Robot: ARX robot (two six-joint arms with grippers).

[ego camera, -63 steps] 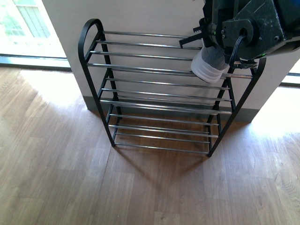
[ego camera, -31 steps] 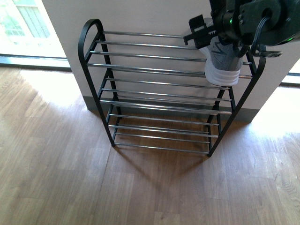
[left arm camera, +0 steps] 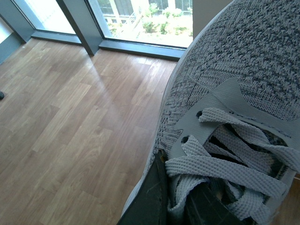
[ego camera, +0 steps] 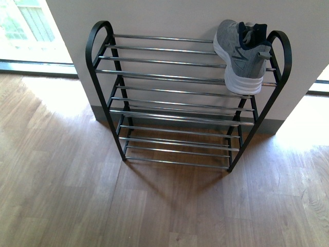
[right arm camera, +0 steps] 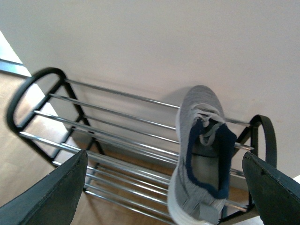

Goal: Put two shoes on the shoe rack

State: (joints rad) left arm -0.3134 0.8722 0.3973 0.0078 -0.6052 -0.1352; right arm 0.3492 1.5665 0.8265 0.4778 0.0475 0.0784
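Wall (ego camera: 169, 15): plain, pale, matte, evenly lit.
Skirting (ego camera: 100, 114): grey strip along wall foot.
Floor (ego camera: 154, 206): light brown wood-look planks, grain visible.
Window (ego camera: 25, 25): upper left in front view, overexposed. Dark frame rail (ego camera: 36, 66) at floor level.
Sun patch (ego camera: 51, 95): on floor below window. Second patch (ego camera: 303, 131): on floor at far right.
Left wrist view: glazing (left arm camera: 154, 11) down to floor level, dark mullions (left arm camera: 79, 23), greenery outside, daylight sheen on planks.

Grey knit shoe (ego camera: 240, 54) — white sole, navy lining, grey laces — on black-framed, chrome-barred shoe rack (ego camera: 90, 49).
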